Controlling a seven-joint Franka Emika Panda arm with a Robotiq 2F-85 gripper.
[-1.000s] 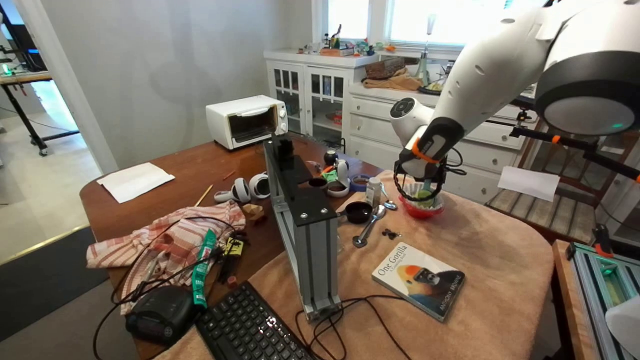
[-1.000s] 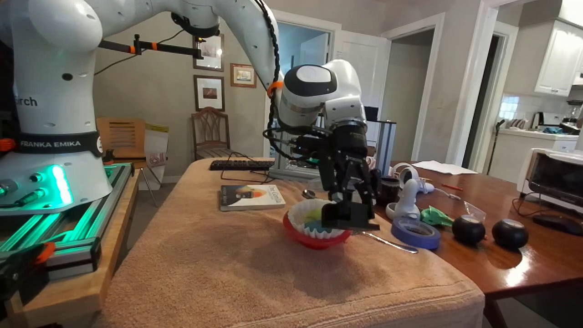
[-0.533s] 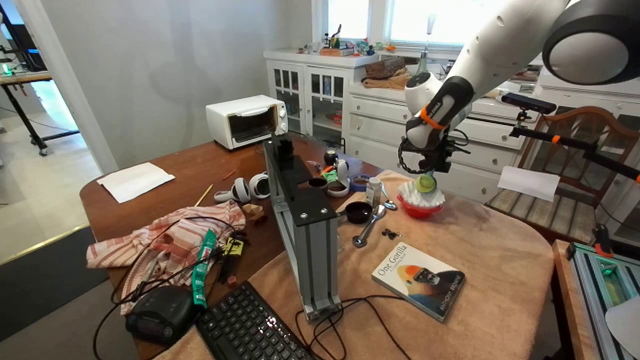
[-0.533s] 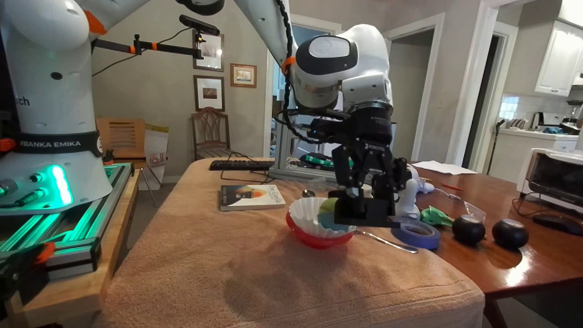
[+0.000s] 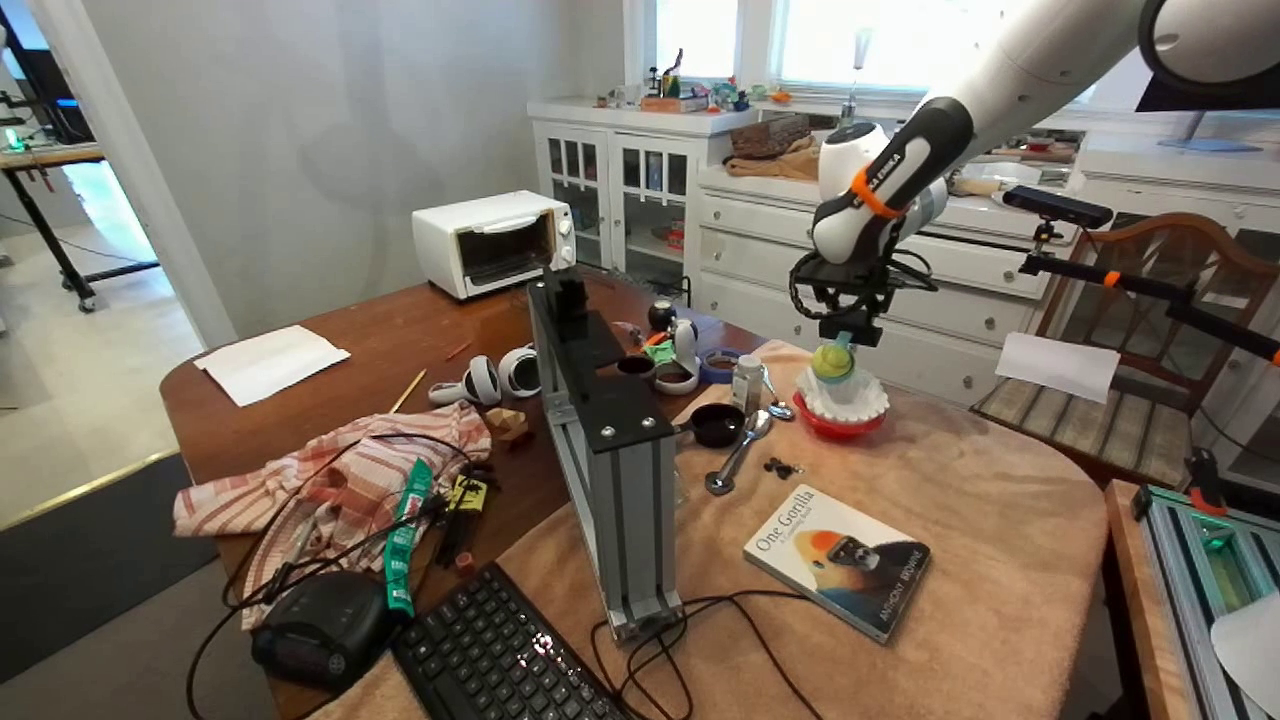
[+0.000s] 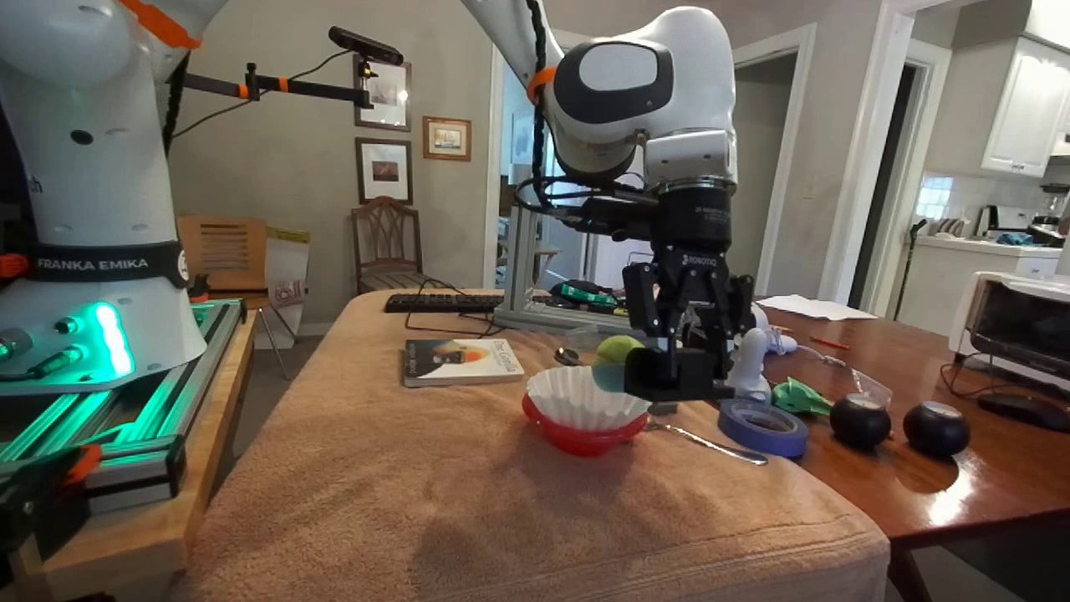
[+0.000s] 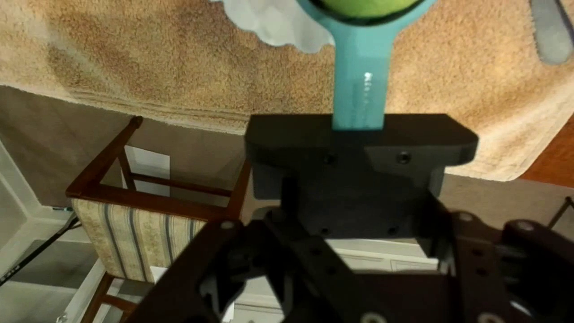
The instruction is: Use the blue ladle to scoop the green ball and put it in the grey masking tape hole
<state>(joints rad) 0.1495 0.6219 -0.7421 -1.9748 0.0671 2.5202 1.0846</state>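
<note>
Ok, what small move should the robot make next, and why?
I'd probably ease the ladle up and over toward the tape roll, without tipping it. The pincer grips the ladle with the ball sitting in it, but in both exterior views the ladle overlaps the white top of the bowl, and I can't tell whether they touch.
</note>
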